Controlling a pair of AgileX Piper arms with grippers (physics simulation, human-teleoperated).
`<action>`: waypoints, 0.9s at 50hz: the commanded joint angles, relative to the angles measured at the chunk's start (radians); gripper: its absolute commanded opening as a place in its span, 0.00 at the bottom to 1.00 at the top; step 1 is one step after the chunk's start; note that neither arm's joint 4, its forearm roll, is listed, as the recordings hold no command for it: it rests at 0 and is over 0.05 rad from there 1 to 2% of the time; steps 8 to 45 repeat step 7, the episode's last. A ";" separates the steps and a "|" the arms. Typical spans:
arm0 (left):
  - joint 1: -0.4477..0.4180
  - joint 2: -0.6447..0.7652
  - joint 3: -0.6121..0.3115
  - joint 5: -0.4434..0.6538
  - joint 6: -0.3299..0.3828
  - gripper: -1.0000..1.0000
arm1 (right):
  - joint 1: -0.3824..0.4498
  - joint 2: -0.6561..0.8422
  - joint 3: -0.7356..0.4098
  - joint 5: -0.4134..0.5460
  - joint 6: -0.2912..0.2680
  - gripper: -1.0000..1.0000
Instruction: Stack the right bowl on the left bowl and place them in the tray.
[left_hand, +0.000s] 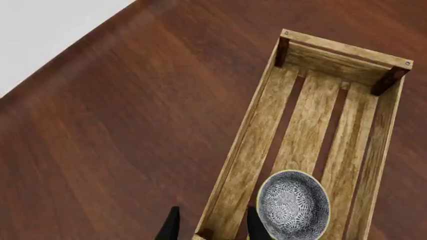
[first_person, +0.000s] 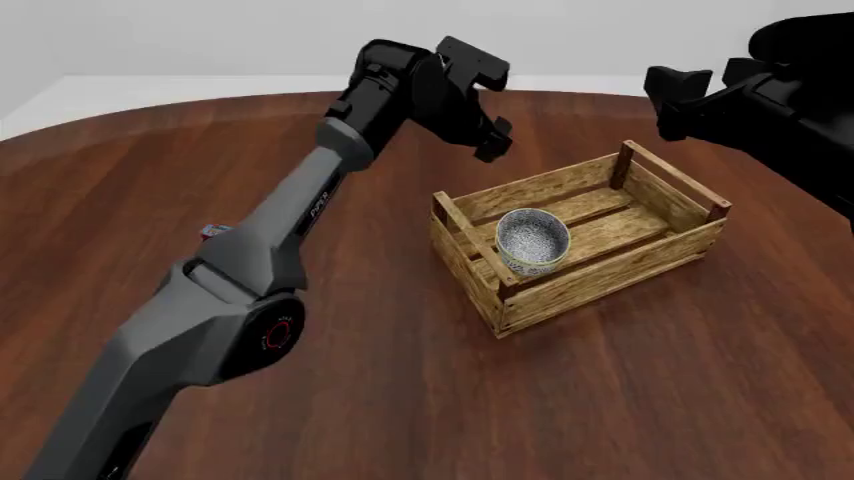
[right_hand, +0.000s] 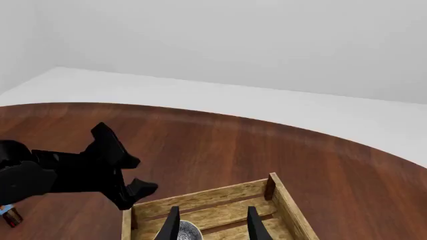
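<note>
Bowls (first_person: 533, 241) sit stacked inside tray (first_person: 582, 236), near its left end. We hold left gripper (first_person: 491, 133) above tray, jaws apart, empty; right gripper (right_hand: 212, 224) likewise.

Can't really tell if the grey patterned bowl (first_person: 534, 241) is one bowl or two stacked. In the right wrist view only a sliver of it peeks in at the frame edge. That small blue-and-red thing (first_person: 214, 231) sits mostly behind the left arm, unreadable.
</note>
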 joint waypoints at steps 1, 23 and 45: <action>0.061 -0.062 0.069 -0.007 -0.030 1.00 | 0.019 0.008 -0.008 0.007 -0.009 1.00; 0.094 -0.070 0.070 0.001 -0.015 1.00 | 0.021 0.008 -0.008 0.008 -0.012 1.00; 0.094 -0.070 0.070 0.001 -0.015 1.00 | 0.021 0.008 -0.008 0.008 -0.012 1.00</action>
